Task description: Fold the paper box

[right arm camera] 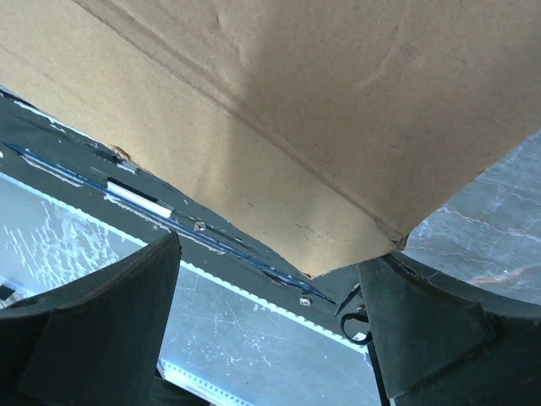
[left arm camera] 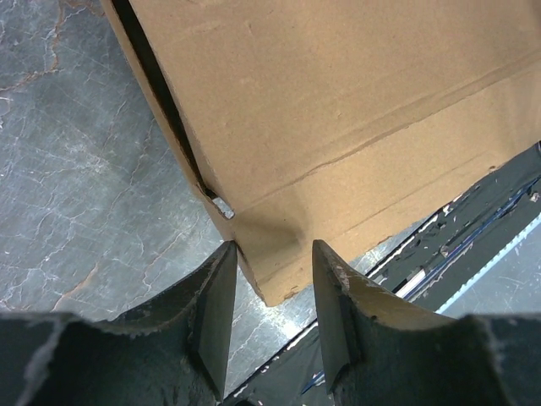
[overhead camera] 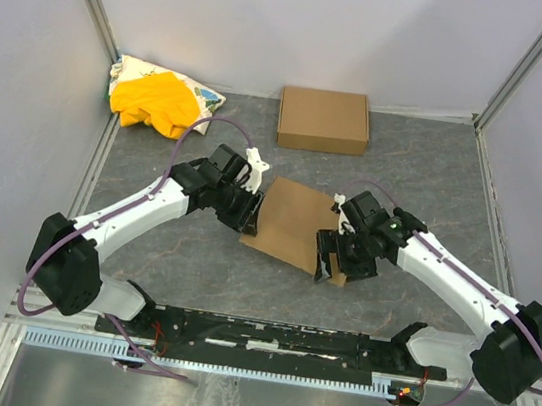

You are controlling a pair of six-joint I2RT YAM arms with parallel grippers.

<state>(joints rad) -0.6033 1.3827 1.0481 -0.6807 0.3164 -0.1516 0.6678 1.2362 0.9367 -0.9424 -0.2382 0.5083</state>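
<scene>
Both near corners of flat brown cardboard paper box (overhead camera: 294, 221) straddled | left gripper (left arm camera: 272, 254) narrow, can't tell if pinching | right gripper (right arm camera: 269, 254) wide | grey marbled tabletop (overhead camera: 193, 253) open all round, white walls (overhead camera: 306, 26)

Left arm (overhead camera: 139, 210) and right arm (overhead camera: 452, 279): white links, bulky black joints | purple cable (overhead camera: 212, 119) looping from each base, 8 and 4 o'clock | green light (overhead camera: 391, 221) on right wrist, 3 o'clock | dark grey fingers (left arm camera: 211, 321), edges scuffed pale
</scene>
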